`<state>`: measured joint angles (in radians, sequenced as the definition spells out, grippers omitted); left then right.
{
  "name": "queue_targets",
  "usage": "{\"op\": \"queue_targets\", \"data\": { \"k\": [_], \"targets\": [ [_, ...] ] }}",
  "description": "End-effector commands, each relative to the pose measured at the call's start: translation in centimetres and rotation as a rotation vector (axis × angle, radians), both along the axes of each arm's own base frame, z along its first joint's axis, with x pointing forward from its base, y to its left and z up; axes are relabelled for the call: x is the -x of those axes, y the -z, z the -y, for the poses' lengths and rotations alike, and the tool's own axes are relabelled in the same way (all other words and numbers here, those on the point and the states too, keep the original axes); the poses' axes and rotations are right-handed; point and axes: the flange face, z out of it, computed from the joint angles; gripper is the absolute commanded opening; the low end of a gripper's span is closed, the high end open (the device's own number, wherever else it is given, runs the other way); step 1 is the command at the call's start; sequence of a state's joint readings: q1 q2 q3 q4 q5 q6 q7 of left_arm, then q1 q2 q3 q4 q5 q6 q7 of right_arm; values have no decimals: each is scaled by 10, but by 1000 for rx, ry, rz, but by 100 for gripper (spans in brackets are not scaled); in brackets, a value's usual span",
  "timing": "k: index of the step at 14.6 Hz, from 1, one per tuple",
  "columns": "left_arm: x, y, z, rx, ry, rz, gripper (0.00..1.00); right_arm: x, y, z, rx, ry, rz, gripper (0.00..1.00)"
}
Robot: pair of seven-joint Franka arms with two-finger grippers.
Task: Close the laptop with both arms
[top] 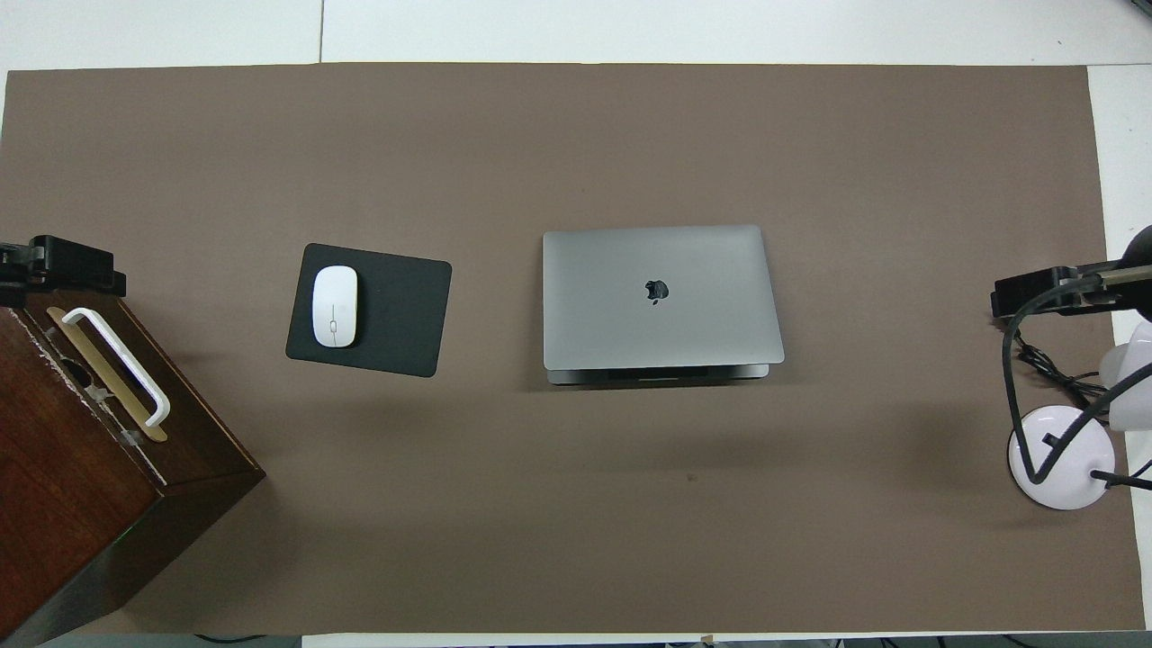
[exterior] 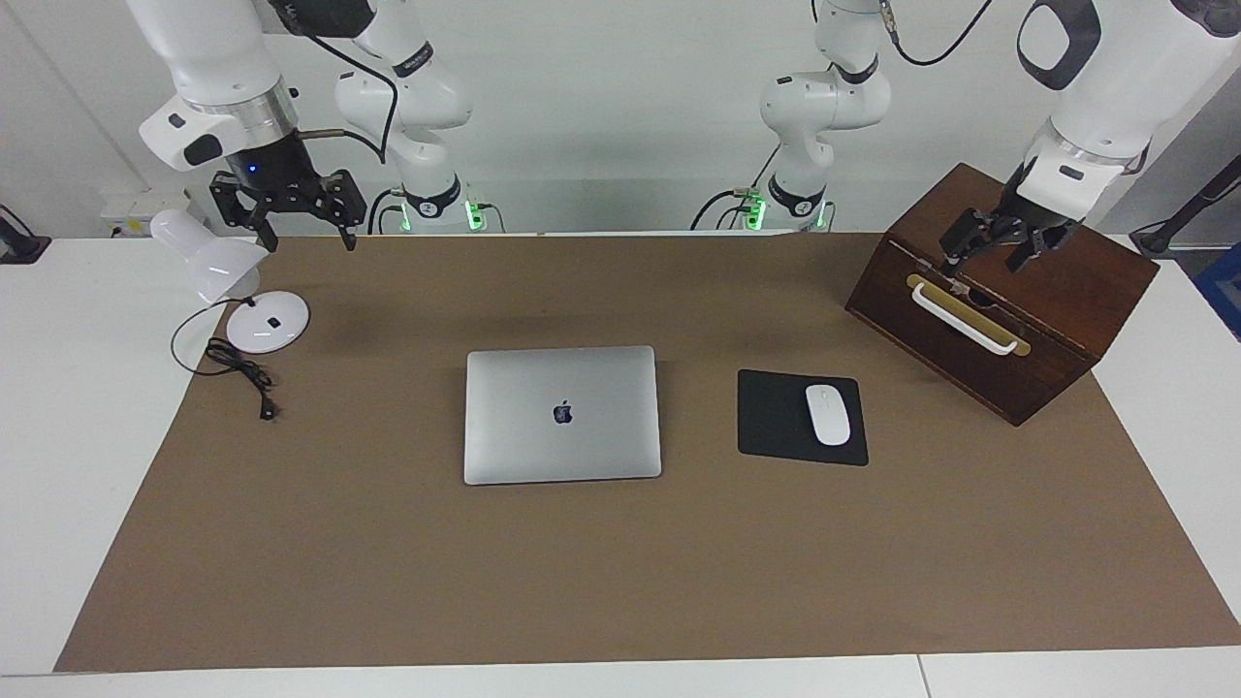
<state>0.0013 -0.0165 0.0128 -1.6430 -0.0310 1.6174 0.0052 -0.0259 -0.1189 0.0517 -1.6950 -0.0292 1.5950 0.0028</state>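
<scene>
A: Laptop point(exterior: 562, 414) status?

B: Lid slightly open, base flat on the brown mat point(exterior: 620, 562), near the middle of the worktop point(exterior: 68, 427). The apple logo faces up.

A: And the arms?

B: Both are up in the air, apart from the laptop. The right gripper point(exterior: 302, 229) hangs over the worktop corner at the right arm's end, along the robots' edge, just above the white lamp point(exterior: 218, 262). Its fingers point(exterior: 347, 225) are spread wide with nothing between them.

A: The left one?

B: The left gripper point(exterior: 989, 254) is over the wooden box point(exterior: 1047, 291), which sits at the left arm's end near the robots' edge. It hovers above the box's top by the white handle point(exterior: 960, 318). Its fingers are parted wide; I cannot tell whether it touches the box.

A: Anything else lying around?

B: A black mouse pad point(exterior: 776, 417) beside the laptop, toward the left arm's end, with a white mouse point(exterior: 828, 414) on it. The lamp's round base point(exterior: 269, 321) and its black cord point(exterior: 242, 373) rest on the mat's edge at the right arm's end.

A: Does the overhead view agree?

B: Yes: laptop point(top: 661, 297) slightly open, pad point(top: 396, 315) and mouse point(top: 335, 306) beside it, box point(top: 81, 486) in the corner.
</scene>
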Motion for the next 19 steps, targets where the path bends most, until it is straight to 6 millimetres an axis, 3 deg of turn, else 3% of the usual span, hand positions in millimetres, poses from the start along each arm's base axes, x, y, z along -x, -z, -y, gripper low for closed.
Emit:
{"op": "queue_targets", "data": {
  "k": [1, 5, 7, 17, 19],
  "targets": [
    [-6, 3, 1, 4, 29, 59, 100, 8, -1, 6, -15, -15, -6, 100],
    [-7, 3, 3, 1, 34, 58, 100, 8, -1, 6, -15, -13, -5, 100],
    [-5, -10, 3, 0, 37, 49, 100, 8, -1, 6, -14, -15, -5, 100],
    [-1, -9, 6, 2, 3, 13, 100, 8, -1, 8, -14, -24, -10, 100],
    [-1, -10, 6, 2, 4, 15, 100, 8, -1, 21, -13, -30, -10, 100]
  ]
}}
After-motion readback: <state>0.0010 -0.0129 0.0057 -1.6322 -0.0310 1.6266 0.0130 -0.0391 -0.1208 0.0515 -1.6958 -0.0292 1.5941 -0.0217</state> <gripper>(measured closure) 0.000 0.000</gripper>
